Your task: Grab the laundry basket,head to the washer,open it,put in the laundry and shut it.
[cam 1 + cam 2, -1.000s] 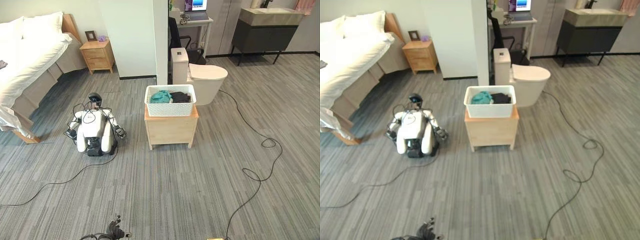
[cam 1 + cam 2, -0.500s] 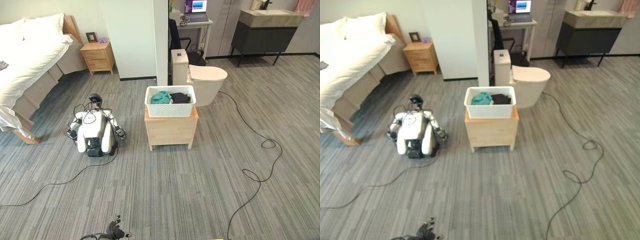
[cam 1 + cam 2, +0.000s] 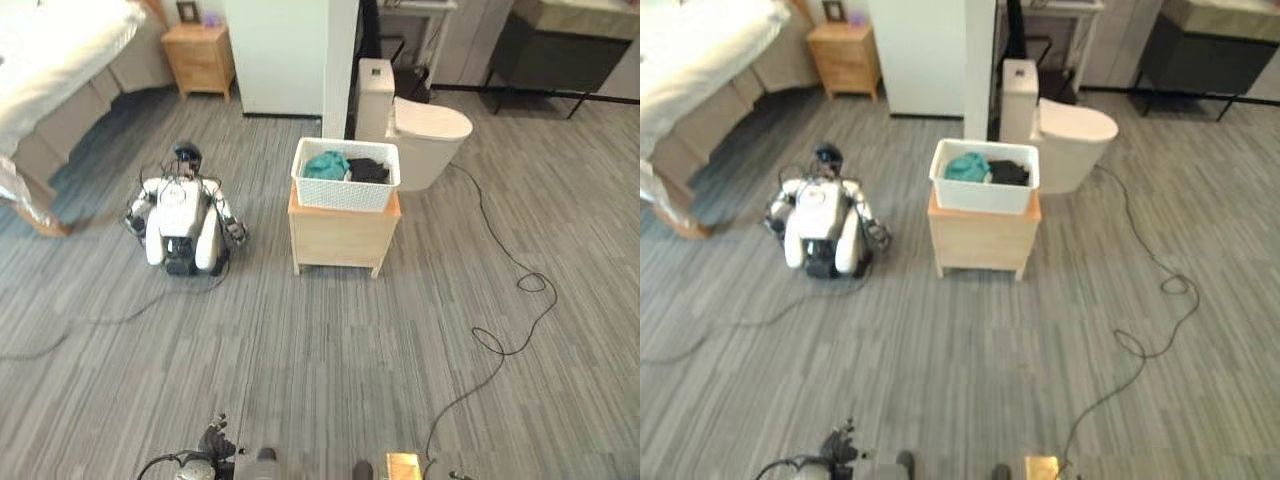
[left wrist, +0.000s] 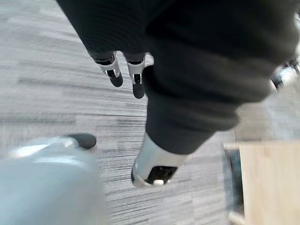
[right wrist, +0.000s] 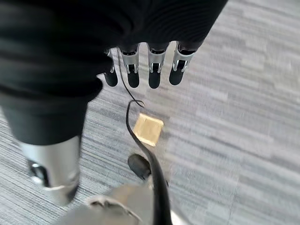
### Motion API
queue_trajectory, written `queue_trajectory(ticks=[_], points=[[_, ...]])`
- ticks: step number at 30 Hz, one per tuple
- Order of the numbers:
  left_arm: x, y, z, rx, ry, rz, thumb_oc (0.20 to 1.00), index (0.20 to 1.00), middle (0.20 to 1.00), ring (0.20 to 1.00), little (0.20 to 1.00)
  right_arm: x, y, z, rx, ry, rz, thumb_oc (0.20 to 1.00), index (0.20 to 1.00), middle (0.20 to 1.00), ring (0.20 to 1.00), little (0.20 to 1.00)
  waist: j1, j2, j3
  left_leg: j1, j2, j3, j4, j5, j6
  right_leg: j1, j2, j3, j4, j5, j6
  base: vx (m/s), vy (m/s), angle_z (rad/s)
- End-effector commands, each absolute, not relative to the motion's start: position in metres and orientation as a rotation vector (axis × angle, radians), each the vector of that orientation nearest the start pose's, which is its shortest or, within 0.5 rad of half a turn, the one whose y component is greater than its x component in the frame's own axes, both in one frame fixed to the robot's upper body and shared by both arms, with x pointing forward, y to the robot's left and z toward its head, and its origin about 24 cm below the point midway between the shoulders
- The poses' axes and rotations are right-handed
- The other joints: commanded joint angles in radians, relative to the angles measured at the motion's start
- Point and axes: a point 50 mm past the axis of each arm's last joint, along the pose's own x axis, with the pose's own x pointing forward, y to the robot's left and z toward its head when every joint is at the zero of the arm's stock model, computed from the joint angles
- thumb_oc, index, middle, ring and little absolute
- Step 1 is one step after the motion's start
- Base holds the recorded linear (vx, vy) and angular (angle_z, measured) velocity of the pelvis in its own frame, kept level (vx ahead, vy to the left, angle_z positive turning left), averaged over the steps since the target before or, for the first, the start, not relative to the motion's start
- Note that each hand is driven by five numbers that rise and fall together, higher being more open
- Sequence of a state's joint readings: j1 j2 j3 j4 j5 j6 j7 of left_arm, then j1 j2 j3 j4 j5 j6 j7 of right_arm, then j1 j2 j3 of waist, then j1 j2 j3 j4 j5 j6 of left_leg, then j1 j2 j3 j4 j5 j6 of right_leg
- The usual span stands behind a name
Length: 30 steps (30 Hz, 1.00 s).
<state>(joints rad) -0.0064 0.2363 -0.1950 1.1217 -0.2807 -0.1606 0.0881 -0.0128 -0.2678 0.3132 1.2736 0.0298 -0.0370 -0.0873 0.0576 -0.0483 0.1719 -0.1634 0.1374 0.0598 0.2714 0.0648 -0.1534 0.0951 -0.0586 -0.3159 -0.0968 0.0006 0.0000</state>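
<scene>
The white basket [image 3: 346, 176] full of clothes sits on a small wooden stand [image 3: 340, 236] at 12 o'clock, while the left hand [image 4: 125, 72] and right hand [image 5: 145, 70] hang with fingers apart, holding nothing.

Grey striped plank flooring [image 3: 330, 360] is running across the room. A bed [image 3: 55, 55] with white bedding is sitting far left beside a wooden nightstand [image 3: 203, 58]. A white wall pillar [image 3: 290, 55] is rising ahead, with a white toilet [image 3: 425, 135] right of it and a dark vanity cabinet [image 3: 570, 55] standing beyond.
</scene>
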Motion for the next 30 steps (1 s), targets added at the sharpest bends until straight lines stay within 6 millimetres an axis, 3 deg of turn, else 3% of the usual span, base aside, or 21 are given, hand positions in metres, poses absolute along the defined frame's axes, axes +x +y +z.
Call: queue_trajectory(ticks=[1, 2, 4, 5, 7, 9, 10, 12, 14, 15, 16, 17, 18, 19, 20, 21, 22, 25, 27, 30], points=[[0.134, 0.235, -0.14, 0.141, 0.9, 0.204, 1.0, 1.0, 1.0, 1.0, 1.0, 0.109, -0.25, -0.151, -0.442, 1.132, -0.054, 1.0, 1.0, 1.0, 1.0, 1.0, 0.022, 0.0, 0.027, -0.101, 0.018, 0.073, -0.019, -0.015, 0.053, 0.033, -0.018, 0.02, 0.082, -0.118, 0.049, 0.32, 0.026, 0.22], [0.13, 0.234, -0.142, 0.139, 0.911, 0.202, 1.0, 1.0, 1.0, 1.0, 1.0, 0.12, -0.25, -0.147, -0.437, 1.086, -0.06, 1.0, 1.0, 1.0, 1.0, 1.0, 0.045, 0.007, 0.014, -0.14, -0.02, 0.079, -0.131, 0.034, 0.053, 0.043, 0.004, 0.029, 0.067, -0.131, 0.06, 0.28, 0.044, 0.21], [0.13, 0.234, -0.142, 0.139, 0.911, 0.203, 1.0, 1.0, 1.0, 1.0, 1.0, 0.12, -0.25, -0.147, -0.437, 1.087, -0.06, 1.0, 1.0, 1.0, 1.0, 1.0, 0.046, 0.004, 0.017, -0.132, -0.023, 0.082, -0.139, 0.036, 0.053, 0.046, 0.0, 0.03, 0.068, -0.134, 0.06, 0.22, 0.032, 0.05], [0.132, 0.235, -0.141, 0.144, 0.905, 0.206, 1.0, 1.0, 1.0, 1.0, 1.0, 0.132, -0.248, -0.144, -0.435, 1.045, -0.062, 1.0, 1.0, 1.0, 1.0, 1.0, 0.073, -0.005, 0.013, -0.19, -0.045, 0.109, -0.213, 0.064, 0.052, 0.073, 0.012, 0.042, 0.059, -0.158, 0.067, 0.38, 0.059, -0.02], [0.126, 0.237, -0.142, 0.136, 0.921, 0.221, 1.0, 1.0, 1.0, 1.0, 1.0, 0.134, -0.242, -0.145, -0.442, 1.054, -0.031, 1.0, 1.0, 1.0, 1.0, 1.0, 0.098, -0.013, -0.008, -0.179, -0.043, 0.124, -0.235, 0.076, 0.064, 0.105, 0.02, 0.055, 0.091, -0.2, 0.078, 0.58, 0.123, 0.01], [0.128, 0.243, -0.14, 0.141, 0.91, 0.23, 1.0, 1.0, 1.0, 1.0, 1.0, 0.13, -0.235, -0.149, -0.432, 1.072, -0.004, 1.0, 1.0, 1.0, 1.0, 1.0, 0.126, -0.037, -0.016, -0.214, -0.06, 0.084, -0.155, 0.065, 0.096, 0.112, 0.003, 0.074, 0.202, -0.226, 0.09, 0.54, 0.164, -0.44], [0.131, 0.244, -0.138, 0.146, 0.9, 0.227, 1.0, 1.0, 1.0, 1.0, 1.0, 0.131, -0.233, -0.149, -0.43, 1.071, 0.0, 1.0, 1.0, 1.0, 1.0, 1.0, 0.129, -0.048, -0.008, -0.201, -0.078, 0.07, -0.128, 0.042, 0.112, 0.098, -0.015, 0.072, 0.268, -0.21, 0.109, 0.44, 0.179, -0.77], [0.134, 0.249, -0.137, 0.195, 0.914, 0.201, 1.0, 1.0, 1.0, 1.0, 1.0, 0.125, -0.232, -0.152, -0.421, 1.106, 0.007, 1.0, 1.0, 1.0, 1.0, 1.0, 0.115, -0.06, 0.0, -0.162, -0.121, 0.069, -0.102, -0.018, 0.164, 0.006, -0.068, 0.092, 0.506, -0.032, 0.167, 0.37, 0.233, -0.57], [0.138, 0.253, -0.134, 0.213, 0.904, 0.192, 1.0, 1.0, 1.0, 1.0, 1.0, 0.124, -0.232, -0.153, -0.409, 1.115, -0.003, 1.0, 1.0, 1.0, 1.0, 1.0, 0.088, -0.038, 0.018, -0.117, -0.129, 0.071, -0.098, -0.052, 0.198, -0.086, -0.086, 0.124, 0.708, 0.117, 0.182, 0.38, 0.256, 0.05], [0.139, 0.256, -0.133, 0.222, 0.901, 0.198, 1.0, 1.0, 1.0, 1.0, 1.0, 0.123, -0.232, -0.153, -0.405, 1.118, -0.005, 1.0, 1.0, 1.0, 1.0, 1.0, 0.078, -0.017, 0.021, -0.088, -0.125, 0.068, -0.11, -0.064, 0.21, -0.128, -0.09, 0.121, 0.767, 0.144, 0.19, 0.5, 0.248, 0.45], [0.145, 0.257, -0.13, 0.224, 0.882, 0.204, 1.0, 1.0, 1.0, 1.0, 1.0, 0.123, -0.232, -0.153, -0.393, 1.12, -0.018, 1.0, 1.0, 1.0, 1.0, 1.0, 0.054, 0.009, 0.035, -0.017, -0.125, 0.048, -0.149, -0.075, 0.223, -0.218, -0.122, 0.102, 0.818, 0.126, 0.181, 0.39, 0.167, 0.34], [0.145, 0.257, -0.13, 0.224, 0.882, 0.203, 1.0, 1.0, 1.0, 1.0, 1.0, 0.123, -0.232, -0.153, -0.394, 1.12, -0.018, 1.0, 1.0, 1.0, 1.0, 1.0, 0.053, 0.012, 0.033, -0.019, -0.123, 0.047, -0.15, -0.074, 0.223, -0.218, -0.119, 0.1, 0.814, 0.129, 0.18, 0.41, 0.121, 0.22], [0.147, 0.258, -0.129, 0.226, 0.875, 0.204, 1.0, 1.0, 1.0, 1.0, 1.0, 0.119, -0.232, -0.154, -0.391, 1.129, -0.019, 1.0, 1.0, 1.0, 1.0, 1.0, 0.037, 0.02, 0.041, 0.019, -0.127, 0.036, -0.166, -0.08, 0.221, -0.259, -0.12, 0.088, 0.782, 0.081, 0.161, 0.28, 0.022, 0.08], [0.148, 0.258, -0.129, 0.225, 0.872, 0.203, 1.0, 1.0, 1.0, 1.0, 1.0, 0.117, -0.232, -0.155, -0.39, 1.136, -0.019, 1.0, 1.0, 1.0, 1.0, 1.0, 0.023, 0.025, 0.046, 0.05, -0.131, 0.025, -0.175, -0.091, 0.217, -0.273, -0.127, 0.069, 0.706, 0.052, 0.148, 0.57, -0.028, 0.11], [0.148, 0.257, -0.129, 0.221, 0.866, 0.202, 1.0, 1.0, 1.0, 1.0, 1.0, 0.109, -0.234, -0.157, -0.39, 1.162, -0.025, 1.0, 1.0, 1.0, 1.0, 1.0, 0.008, 0.026, 0.051, 0.098, -0.136, 0.017, -0.18, -0.124, 0.203, -0.294, -0.143, 0.056, 0.538, 0.014, 0.137, 0.4, -0.055, 0.32], [0.148, 0.257, -0.129, 0.22, 0.866, 0.202, 1.0, 1.0, 1.0, 1.0, 1.0, 0.109, -0.234, -0.157, -0.39, 1.161, -0.025, 1.0, 1.0, 1.0, 1.0, 1.0, 0.007, 0.028, 0.049, 0.096, -0.133, 0.015, -0.181, -0.123, 0.202, -0.292, -0.141, 0.054, 0.533, 0.018, 0.136, 0.45, -0.122, 0.21], [0.149, 0.255, -0.129, 0.218, 0.862, 0.198, 1.0, 1.0, 1.0, 1.0, 1.0, 0.104, -0.236, -0.158, -0.388, 1.18, -0.033, 1.0, 1.0, 1.0, 1.0, 1.0, -0.001, 0.024, 0.05, 0.124, -0.139, 0.005, -0.186, -0.146, 0.188, -0.303, -0.152, 0.064, 0.404, 0.016, 0.137, 0.31, -0.129, 0.26], [0.153, 0.251, -0.13, 0.223, 0.861, 0.19, 1.0, 1.0, 1.0, 1.0, 1.0, 0.087, -0.241, -0.161, -0.36, 1.245, -0.072, 1.0, 1.0, 1.0, 1.0, 1.0, -0.042, 0.012, 0.047, 0.198, -0.154, -0.05, -0.173, -0.22, 0.158, -0.342, -0.188, 0.195, 0.121, 0.115, 0.176, 0.53, -0.214, 0.24], [0.153, 0.248, -0.131, 0.225, 0.863, 0.179, 1.0, 1.0, 1.0, 1.0, 1.0, 0.077, -0.244, -0.163, -0.347, 1.282, -0.088, 1.0, 1.0, 1.0, 1.0, 1.0, -0.054, 0.016, 0.048, 0.23, -0.143, -0.064, -0.16, -0.253, 0.142, -0.344, -0.209, 0.218, 0.046, 0.155, 0.196, 0.43, -0.207, 0.59], [0.142, 0.248, -0.136, 0.228, 0.908, 0.181, 1.0, 1.0, 1.0, 1.0, 1.0, 0.064, -0.246, -0.165, -0.342, 1.323, -0.09, 1.0, 1.0, 1.0, 1.0, 1.0, -0.067, 0.009, 0.03, 0.318, -0.113, -0.088, -0.179, -0.288, 0.116, -0.337, -0.219, 0.177, 0.059, 0.179, 0.21, 0.46, -0.282, 0.71]])
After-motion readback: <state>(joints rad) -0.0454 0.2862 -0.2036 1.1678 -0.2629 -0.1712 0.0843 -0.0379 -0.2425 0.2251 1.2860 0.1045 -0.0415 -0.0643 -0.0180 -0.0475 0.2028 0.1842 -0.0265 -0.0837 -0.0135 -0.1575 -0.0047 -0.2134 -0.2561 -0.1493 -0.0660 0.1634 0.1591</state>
